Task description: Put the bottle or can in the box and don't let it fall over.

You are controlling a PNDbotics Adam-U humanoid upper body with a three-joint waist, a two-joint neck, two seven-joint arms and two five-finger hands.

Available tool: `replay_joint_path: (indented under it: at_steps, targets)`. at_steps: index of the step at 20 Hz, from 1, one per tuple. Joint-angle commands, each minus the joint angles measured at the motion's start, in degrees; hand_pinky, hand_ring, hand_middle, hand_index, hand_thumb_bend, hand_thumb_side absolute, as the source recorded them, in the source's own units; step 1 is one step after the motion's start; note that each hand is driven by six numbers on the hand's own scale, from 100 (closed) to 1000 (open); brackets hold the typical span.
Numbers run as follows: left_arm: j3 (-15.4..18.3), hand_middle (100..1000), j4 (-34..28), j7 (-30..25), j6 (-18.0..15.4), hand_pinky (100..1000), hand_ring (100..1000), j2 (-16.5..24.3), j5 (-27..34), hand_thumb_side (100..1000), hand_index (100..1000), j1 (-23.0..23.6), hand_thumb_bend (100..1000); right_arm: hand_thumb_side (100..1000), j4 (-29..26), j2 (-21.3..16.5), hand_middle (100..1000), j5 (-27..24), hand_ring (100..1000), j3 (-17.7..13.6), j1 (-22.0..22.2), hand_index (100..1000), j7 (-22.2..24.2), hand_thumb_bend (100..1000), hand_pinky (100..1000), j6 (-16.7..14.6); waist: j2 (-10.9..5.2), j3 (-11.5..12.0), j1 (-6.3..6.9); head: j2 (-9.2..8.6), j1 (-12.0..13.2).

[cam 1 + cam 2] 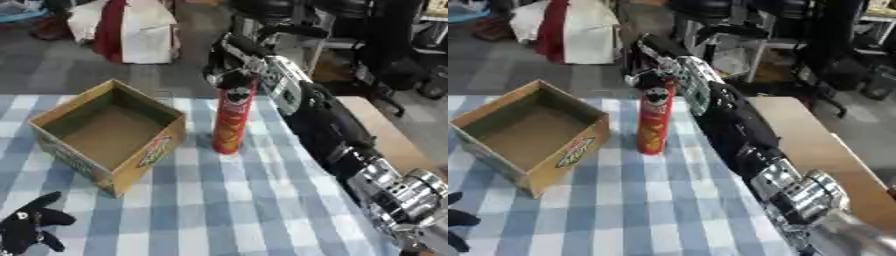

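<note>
A tall red chip can (232,120) stands upright on the blue-and-white checked tablecloth (219,200), just right of an open cardboard box (109,132). The box stands with its opening up and nothing shows inside it. My right hand (229,67) reaches in from the lower right along a long black and silver arm and is at the top of the can, fingers curled round its top end. My left hand (28,222) rests at the lower left corner, fingers relaxed, apart from the box.
The table's right edge shows bare wood (815,145). Beyond the far edge are a grey floor, black chairs (385,45) and a red-and-white draped thing (131,30).
</note>
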Motion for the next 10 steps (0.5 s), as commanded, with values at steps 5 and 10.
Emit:
replay_joint_path:
  at_steps: [5, 10]
  targets:
    - [-0.3, 679, -1.3, 0.0, 0.2, 563, 782, 0.0, 0.3, 1000, 978, -0.7, 191, 225, -6.3, -2.3, 409, -2.2, 330, 0.6, -2.5, 537, 0.1, 100, 100, -0.4, -0.93, -0.2, 0.25, -0.5, -0.4]
    - [-0.2, 679, -1.3, 0.1, 0.2, 562, 783, 0.0, 0.4, 1000, 977, -0.6, 192, 203, -8.3, -3.0, 797, -1.6, 694, 1.0, -2.5, 914, 1.3, 100, 509, 1.3, -1.18, -0.4, 0.21, -0.44, -0.4]
